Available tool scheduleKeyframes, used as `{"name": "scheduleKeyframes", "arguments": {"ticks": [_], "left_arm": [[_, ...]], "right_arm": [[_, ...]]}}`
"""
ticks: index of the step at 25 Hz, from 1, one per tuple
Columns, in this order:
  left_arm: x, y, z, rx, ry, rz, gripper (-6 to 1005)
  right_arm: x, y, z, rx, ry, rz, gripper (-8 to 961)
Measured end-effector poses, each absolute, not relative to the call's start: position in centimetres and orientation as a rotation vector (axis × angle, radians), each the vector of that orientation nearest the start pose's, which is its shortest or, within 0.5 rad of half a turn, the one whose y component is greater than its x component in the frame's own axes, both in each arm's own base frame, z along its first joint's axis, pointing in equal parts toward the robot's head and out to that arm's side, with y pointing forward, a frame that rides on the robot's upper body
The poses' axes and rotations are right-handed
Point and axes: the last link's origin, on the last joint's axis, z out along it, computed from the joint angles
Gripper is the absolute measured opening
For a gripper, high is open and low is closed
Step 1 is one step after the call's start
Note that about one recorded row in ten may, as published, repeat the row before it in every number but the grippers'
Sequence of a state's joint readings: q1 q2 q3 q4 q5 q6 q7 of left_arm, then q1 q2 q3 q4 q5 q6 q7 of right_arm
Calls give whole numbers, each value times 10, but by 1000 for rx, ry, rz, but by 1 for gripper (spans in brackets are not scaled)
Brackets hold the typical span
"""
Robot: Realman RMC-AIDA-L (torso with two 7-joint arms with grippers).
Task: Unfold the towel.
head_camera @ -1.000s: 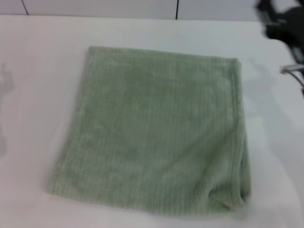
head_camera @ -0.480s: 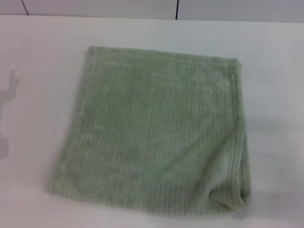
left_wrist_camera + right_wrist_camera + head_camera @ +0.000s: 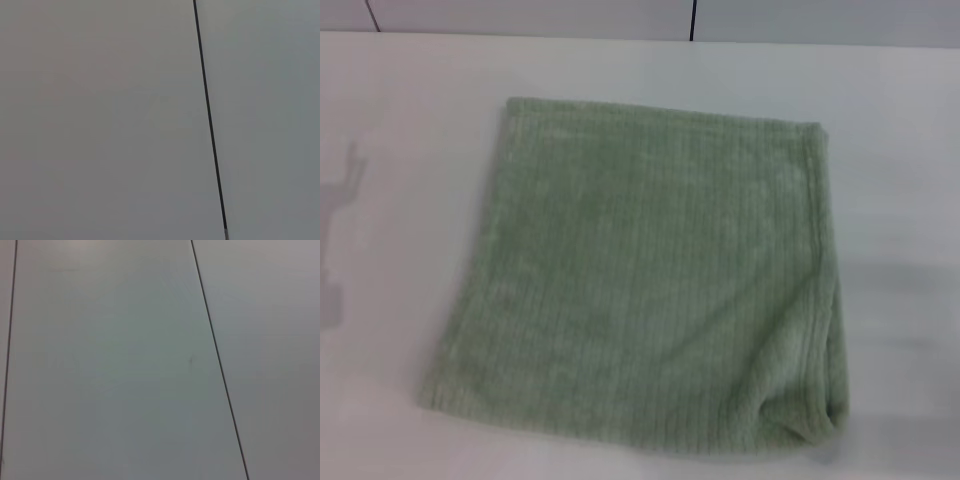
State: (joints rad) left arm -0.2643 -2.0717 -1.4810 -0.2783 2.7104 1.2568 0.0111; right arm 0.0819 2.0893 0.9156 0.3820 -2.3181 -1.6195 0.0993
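**Towel flat on surface, both grippers out of shot**

Head view: the towel [image 3: 645, 290] lies alone on the white surface [image 3: 400, 100], filling the centre and running down toward 6 o'clock. Pale sage green, fine ribbed stripes running far-to-near, roughly square but skewed, w/ the near edge shifted toward 7 o'clock. Hem visible along the 3 o'clock side. Corner at approx 5 o'clock is bunched and rolled under, w/ a small fold of cloth standing up there; the other three corners lie flat. Far edge at 12 o'clock is straight.

A grey shadow falls on the surface at 9 o'clock, well apart from the towel. At 12 o'clock the surface ends against a pale wall [image 3: 520, 15] w/ dark vertical seams.

Neither left nor right gripper shows in any view, so spread or pressed together: cannot tell. Left wrist view gives only a pale panel [image 3: 100, 120] w/ one dark seam; right wrist view a similar panel [image 3: 110, 365] w/ thin seams. No towel in either.
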Motion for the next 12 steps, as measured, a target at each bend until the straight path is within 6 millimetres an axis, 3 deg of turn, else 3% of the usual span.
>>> {"name": "scheduleKeyframes", "arguments": {"ticks": [6,12], "left_arm": [[-364,299,51,-1291,-396,-582,842],[-365,297,48,-1309,-392,-571,842]], "right_arm": [[331,222,23,-1239,379,927,730],[331,217,28,-1225,342,929,826]]}}
